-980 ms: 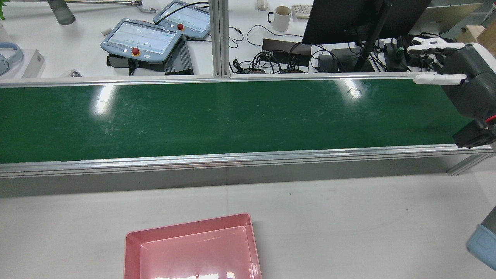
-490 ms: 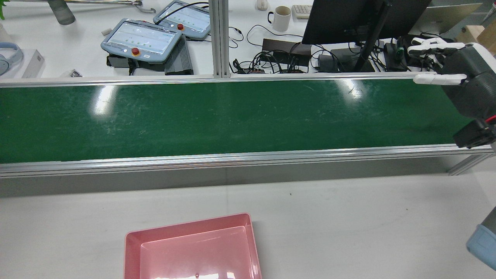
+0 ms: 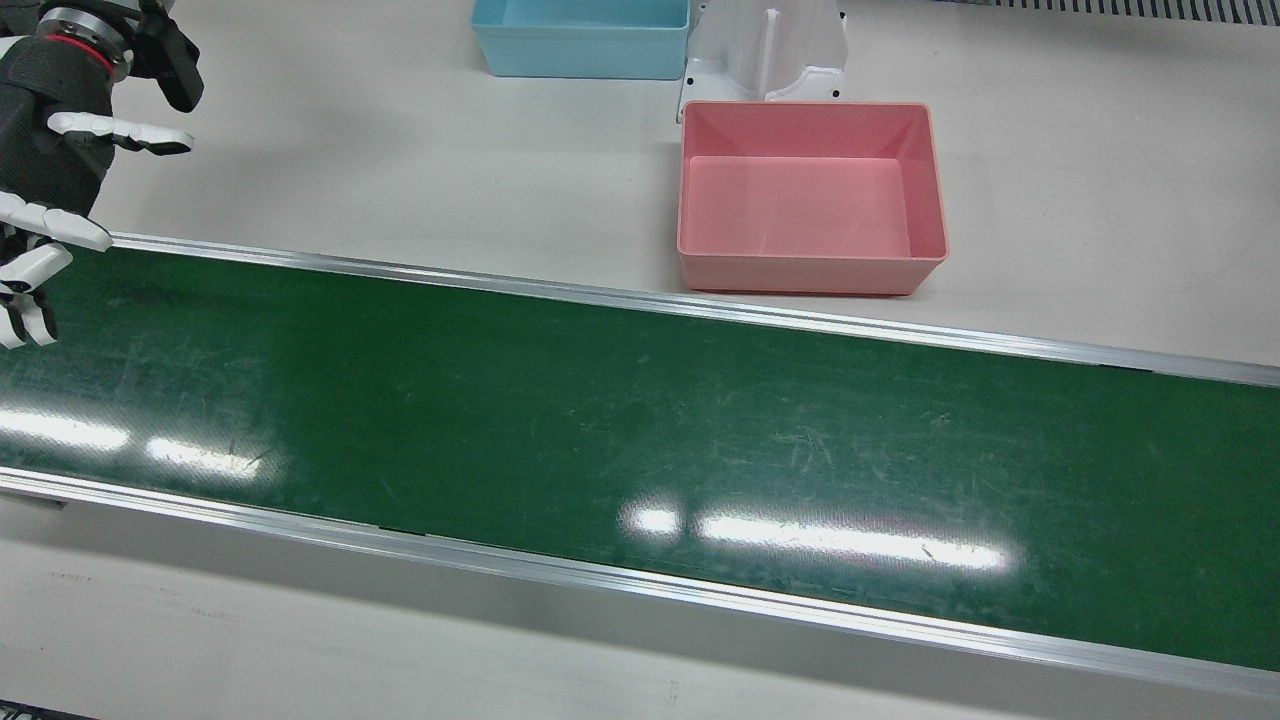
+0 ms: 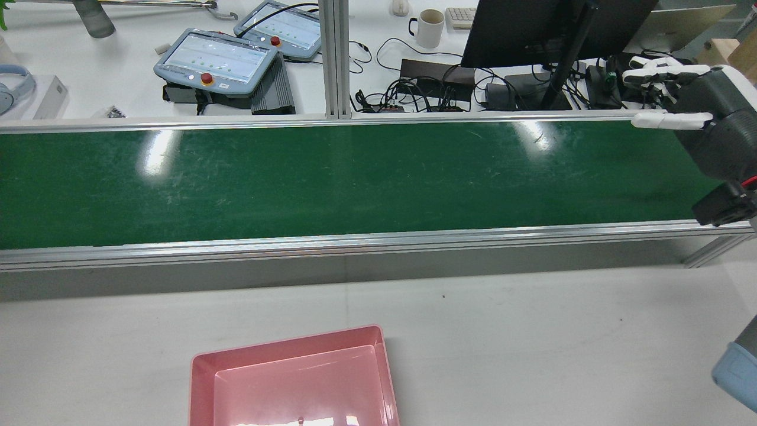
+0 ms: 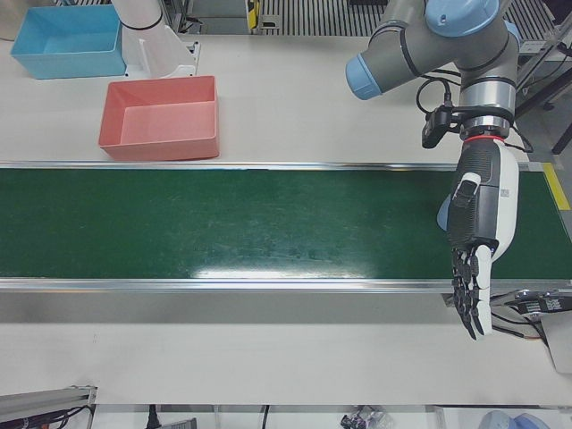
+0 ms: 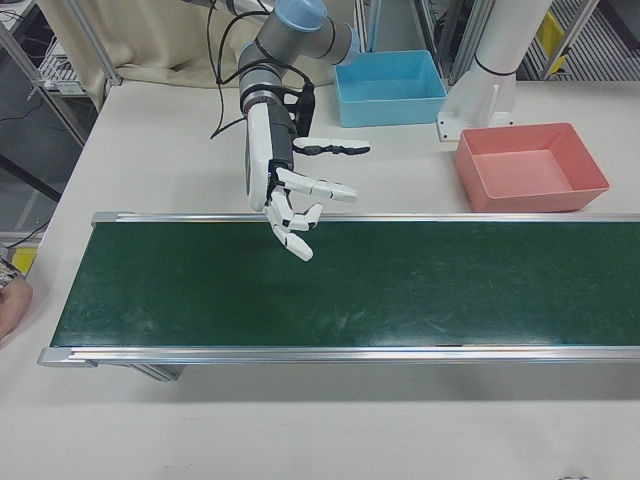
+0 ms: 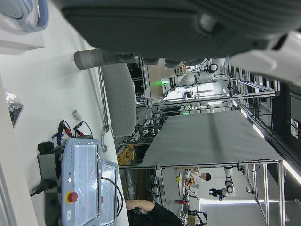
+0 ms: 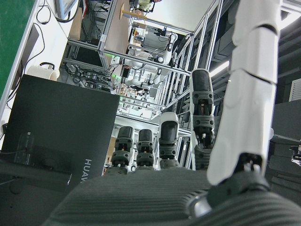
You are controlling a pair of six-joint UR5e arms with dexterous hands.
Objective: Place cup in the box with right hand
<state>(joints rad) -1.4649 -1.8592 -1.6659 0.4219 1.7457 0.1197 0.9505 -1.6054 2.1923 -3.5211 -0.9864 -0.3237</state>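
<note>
- Right hand [image 6: 290,195] hangs over one end of the belt [image 6: 350,285], fingers [image 6: 325,188] spread apart and holding nothing; the front view shows it at that view's left edge [image 3: 45,180] and the rear view at its right edge [image 4: 698,112].
- Left hand [image 5: 478,237] hangs over the opposite end of the belt, fingers straight, pointing nearly level and apart, also empty.
- No cup for the task shows on the belt or the table in any view. The only cup-like thing is a white mug [image 4: 430,28] on the desk beyond the belt, out of the work area, so I cannot say where the task's cup is or what it looks like.
- Pink box [image 3: 700,190] sits empty on the table just beside the belt's robot-side rail, well apart from the right hand; a blue box [image 3: 580,60] stands further back.
- Judged step: waiting for a cup to arrive. To do it well, keep the right hand spread and poised above the belt surface, ready to close around the cup's wall from the side, then carry it clear over the rail to the pink box and let go low inside.
</note>
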